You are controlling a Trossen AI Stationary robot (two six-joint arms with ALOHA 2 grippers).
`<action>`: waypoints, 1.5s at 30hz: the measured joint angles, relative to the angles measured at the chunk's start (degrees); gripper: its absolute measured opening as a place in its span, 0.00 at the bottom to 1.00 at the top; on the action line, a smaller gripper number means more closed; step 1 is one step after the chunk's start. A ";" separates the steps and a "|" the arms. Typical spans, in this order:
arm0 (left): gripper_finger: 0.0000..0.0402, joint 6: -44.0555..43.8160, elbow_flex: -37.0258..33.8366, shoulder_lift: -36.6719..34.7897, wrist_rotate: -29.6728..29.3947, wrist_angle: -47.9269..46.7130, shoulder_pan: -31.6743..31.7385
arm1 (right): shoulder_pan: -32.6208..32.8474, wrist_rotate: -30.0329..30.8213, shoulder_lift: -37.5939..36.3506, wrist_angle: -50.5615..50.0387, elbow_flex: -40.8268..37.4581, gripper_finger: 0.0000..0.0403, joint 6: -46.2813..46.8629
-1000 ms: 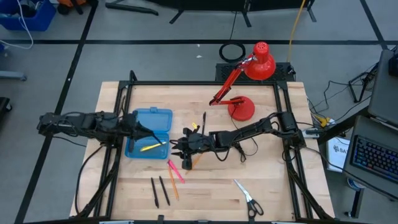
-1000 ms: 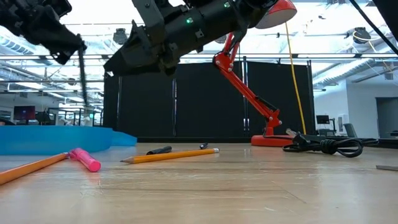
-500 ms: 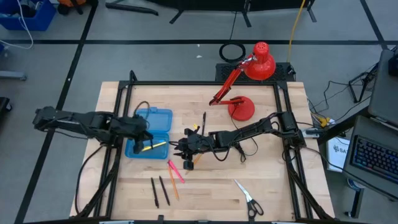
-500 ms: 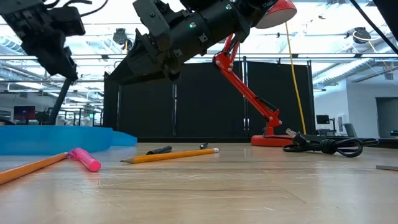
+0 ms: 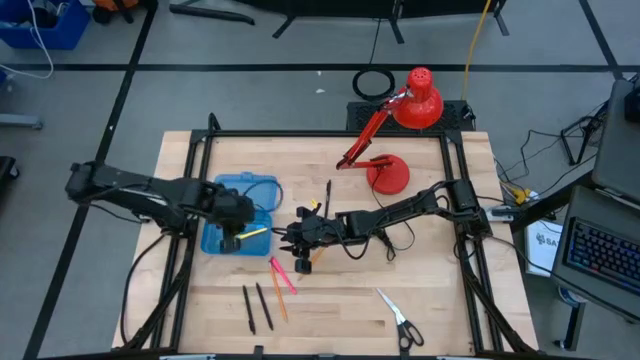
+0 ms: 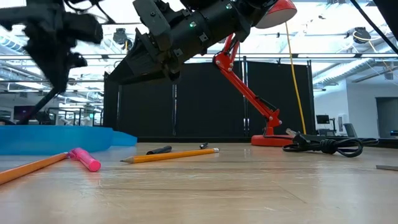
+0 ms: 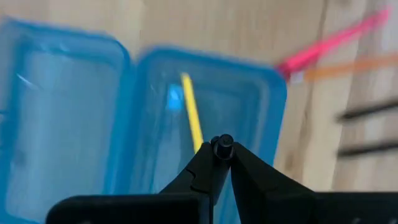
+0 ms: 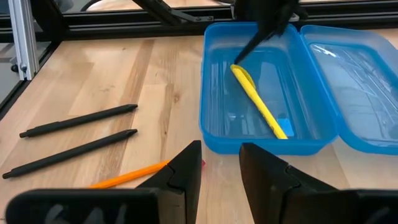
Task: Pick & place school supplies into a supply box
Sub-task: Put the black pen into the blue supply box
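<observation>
Gripping black pen [image 7: 222, 147], tip down over blue supply box [image 5: 262, 190]: left hand [image 5: 232, 240]; right hand [image 8: 219, 163] part-open, empty.

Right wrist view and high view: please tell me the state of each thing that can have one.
supply box: open, lid laid flat beside it.
yellow marker: lying inside the box.
left claw: shut on a black pen, above the box.
right claw: open, empty, above the table.
scissors: lying on the table, blades seem closed.
</observation>
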 joint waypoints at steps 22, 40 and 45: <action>0.12 5.86 0.12 18.08 6.11 4.80 0.24 | 0.28 -0.02 0.00 -0.17 0.00 0.25 0.01; 0.17 6.23 0.12 20.56 9.69 7.20 0.24 | 0.28 -0.02 0.00 -0.06 0.00 0.25 0.01; 0.31 6.89 0.12 20.56 9.67 7.35 0.14 | 0.28 -0.02 0.00 -0.06 0.00 0.25 0.01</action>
